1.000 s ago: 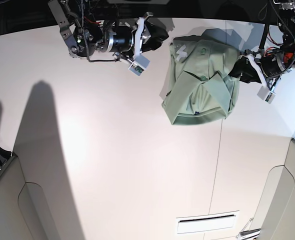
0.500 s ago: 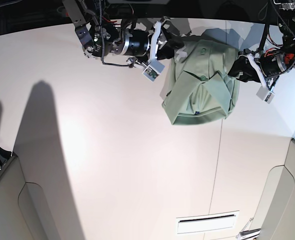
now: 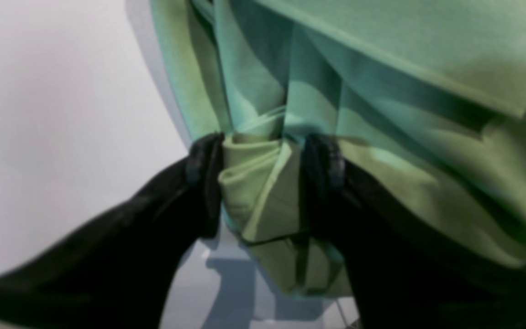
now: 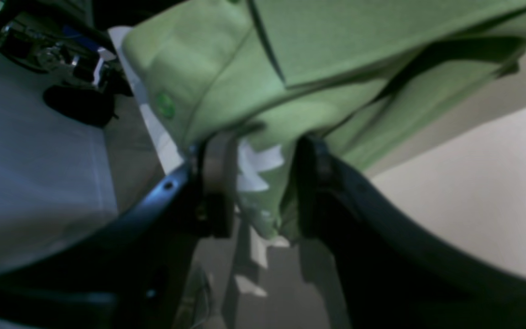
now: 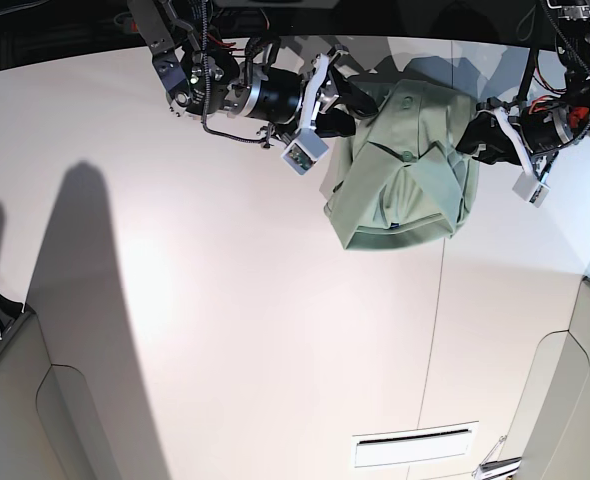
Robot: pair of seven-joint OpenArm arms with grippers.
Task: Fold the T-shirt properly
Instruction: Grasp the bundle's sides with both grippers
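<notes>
1. In the left wrist view the left gripper (image 3: 260, 183) stands part open around a thick bunched fold of the shirt (image 3: 381, 114); the cloth fills the whole gap between its two black fingers (image 3: 203, 183), and the jaws have not closed on it yet.
2. In the right wrist view the right gripper (image 4: 260, 183) straddles the shirt's opposite edge (image 4: 336, 68), with green cloth and a bright patch of light lying between its fingers (image 4: 217, 183). Whether it pinches the cloth or only brackets it, I cannot tell; a gap shows beside one pad.
3. From the base view, the shirt (image 5: 403, 165) lies in a rumpled, half-gathered heap at the far side of the pale worktop (image 5: 275, 330). The left gripper (image 5: 472, 140) sits at its edge on that view's right, the right gripper (image 5: 347, 108) at its edge on that view's left.
4. Step in hand, as I judge it: taking hold of both sides of the bunched shirt so it can be lifted and spread. No neat fold is made yet, so the task looks early.
5. The next move likely calls for a firm grip with each hand on a single edge, not several layers, then both arms drawing apart evenly to flatten the cloth on the bare worktop nearer the camera.
</notes>
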